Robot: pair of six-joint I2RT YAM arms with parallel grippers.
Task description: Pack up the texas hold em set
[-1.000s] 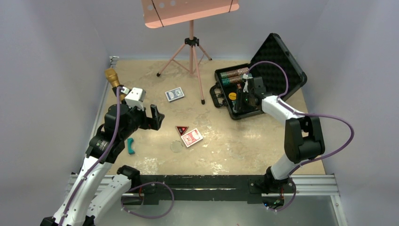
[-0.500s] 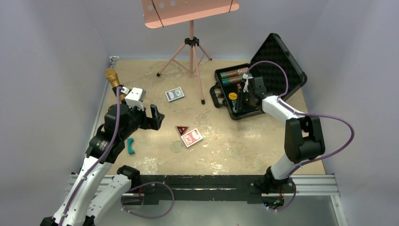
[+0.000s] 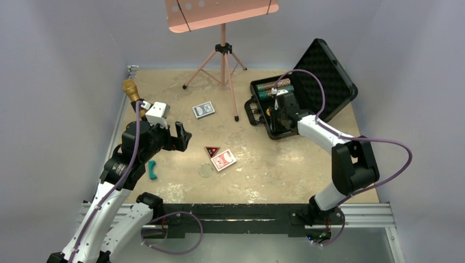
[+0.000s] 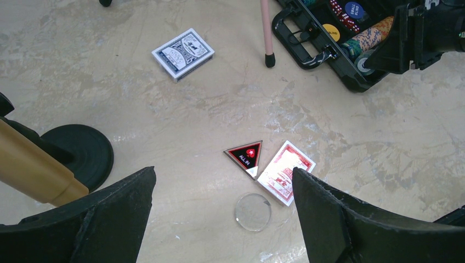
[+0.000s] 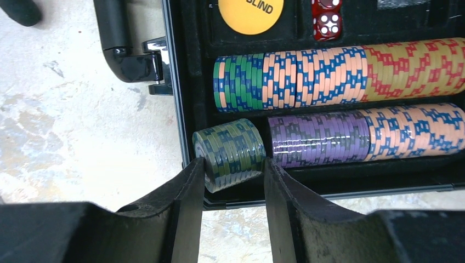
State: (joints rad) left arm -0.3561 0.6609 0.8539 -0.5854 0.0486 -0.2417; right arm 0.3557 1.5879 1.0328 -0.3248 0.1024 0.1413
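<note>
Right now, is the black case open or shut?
Open. The case has its lid swung back, foam lining showing, and chip rows lie uncovered inside, where the right pincer holds a green chip stack.

Both arms wear smooth white shells over their long links, with matte black housings at the joints. The left arm (image 3: 118, 181) carries a white boxy camera block (image 3: 156, 114) at its wrist. The right arm (image 3: 323, 129) has a bulky black elbow housing (image 3: 353, 164). A purple cable (image 3: 134, 148) runs along each arm in loose loops and coils again beside the black bases (image 3: 148, 203). In the wrist views the jaws are thick, wedge-shaped and dull black, with faintly scuffed, dusty edges.
</note>
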